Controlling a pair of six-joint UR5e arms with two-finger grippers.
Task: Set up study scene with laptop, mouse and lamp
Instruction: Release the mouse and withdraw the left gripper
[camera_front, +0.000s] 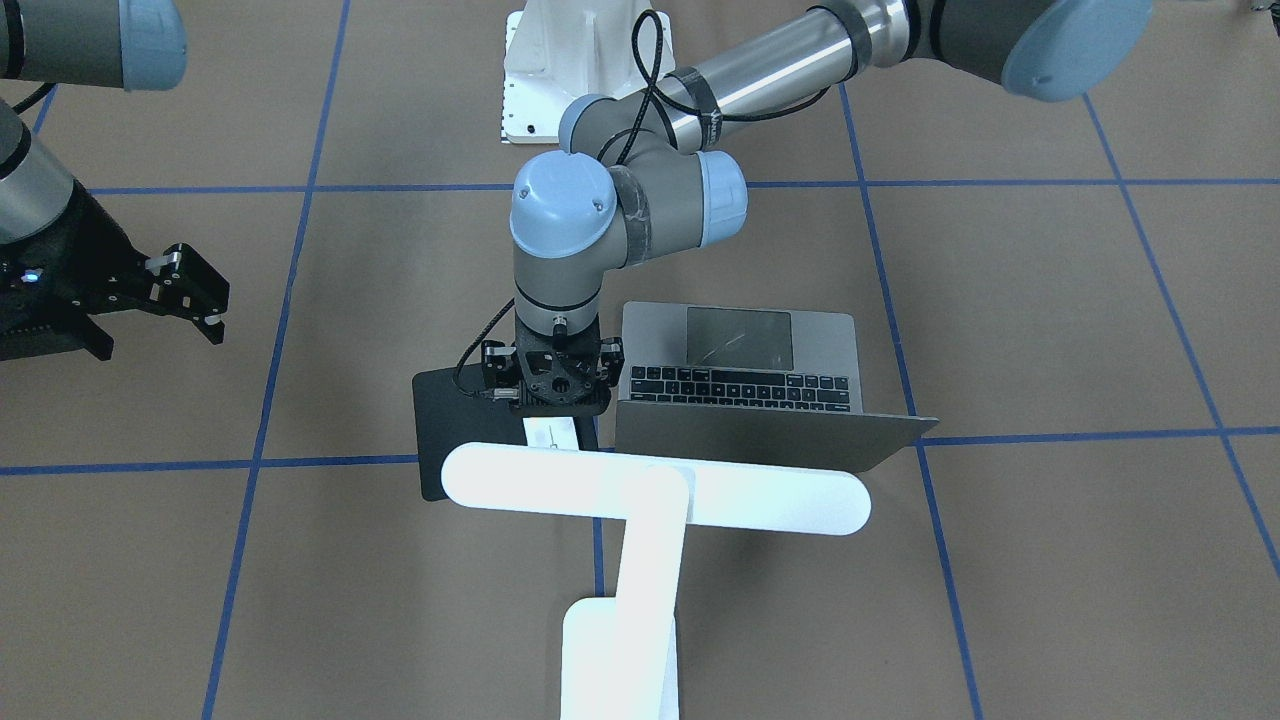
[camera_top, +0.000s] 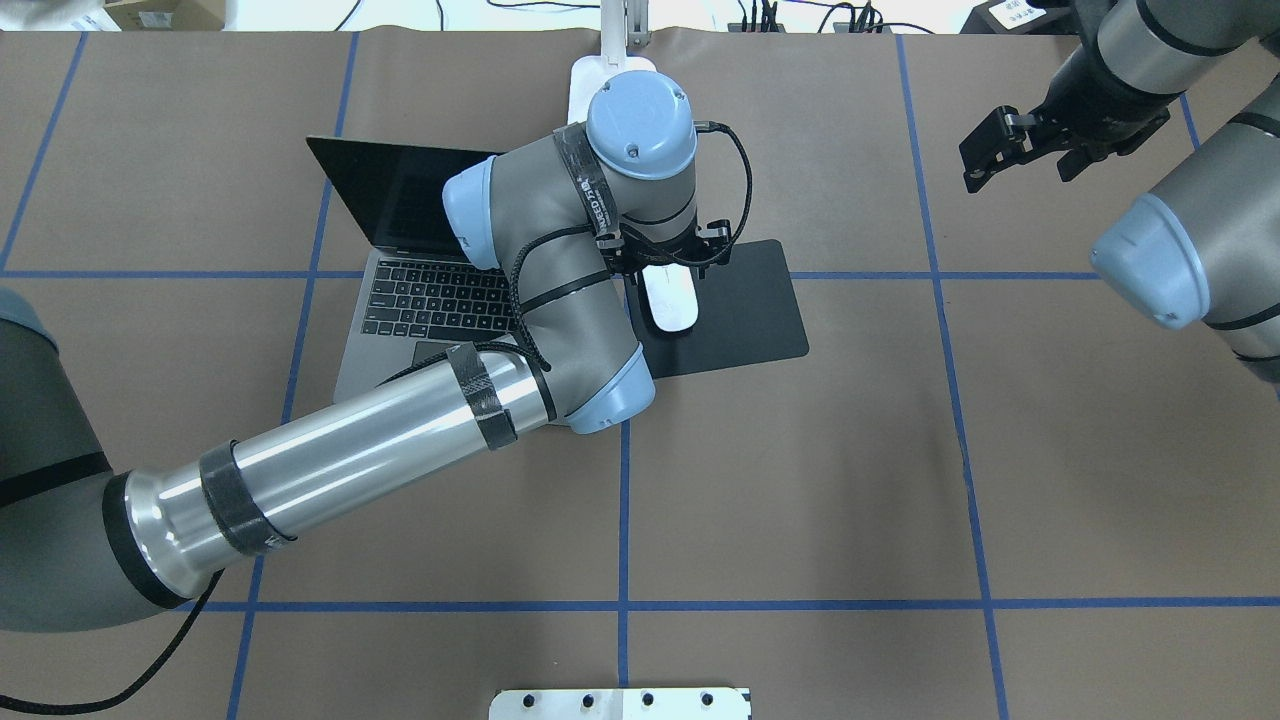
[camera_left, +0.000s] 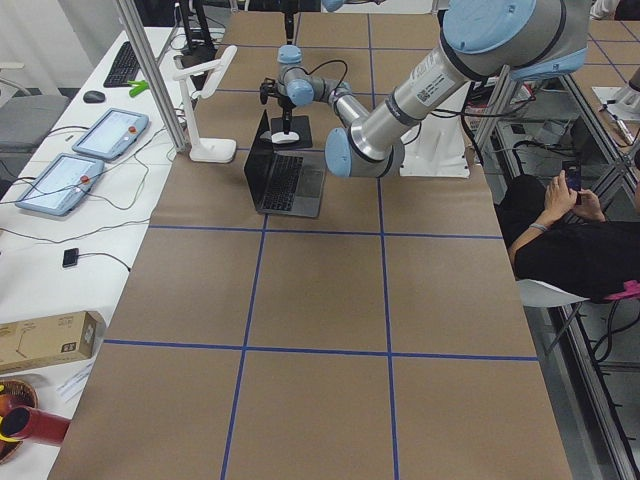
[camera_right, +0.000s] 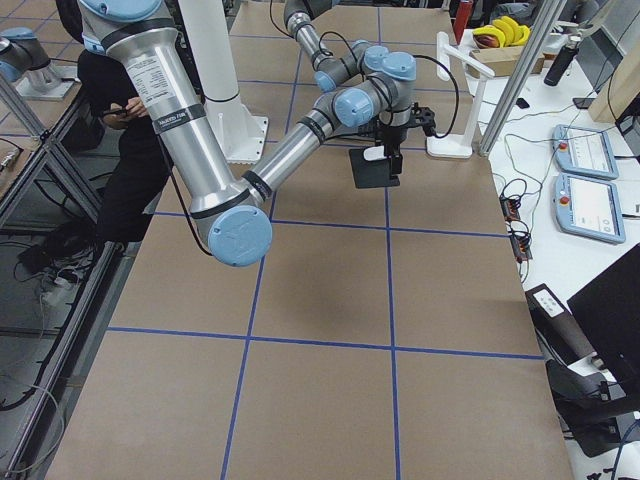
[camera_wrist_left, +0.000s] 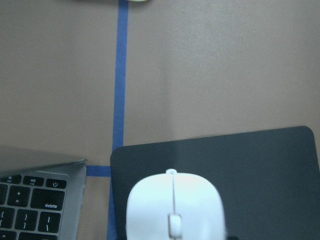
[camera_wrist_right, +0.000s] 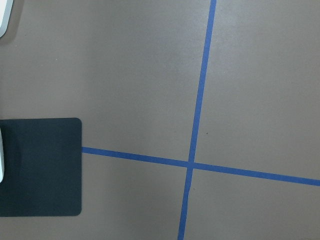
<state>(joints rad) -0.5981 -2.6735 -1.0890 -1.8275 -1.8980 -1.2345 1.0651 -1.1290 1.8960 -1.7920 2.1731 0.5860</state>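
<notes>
Matt grey metal laptop (camera_front: 745, 385); glossy white plastic mouse (camera_wrist_left: 173, 207); matt black mat (camera_wrist_left: 260, 170); smooth white plastic lamp (camera_front: 655, 495); matt brown paper tabletop (camera_top: 800, 480).

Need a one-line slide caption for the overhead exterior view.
Left gripper above the mouse on its black mat beside the open laptop; right gripper open, aside.

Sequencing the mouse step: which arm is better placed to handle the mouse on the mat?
Left. Its hand hangs directly over the mouse on the black mat; the right hand sits far off to the side.
</notes>
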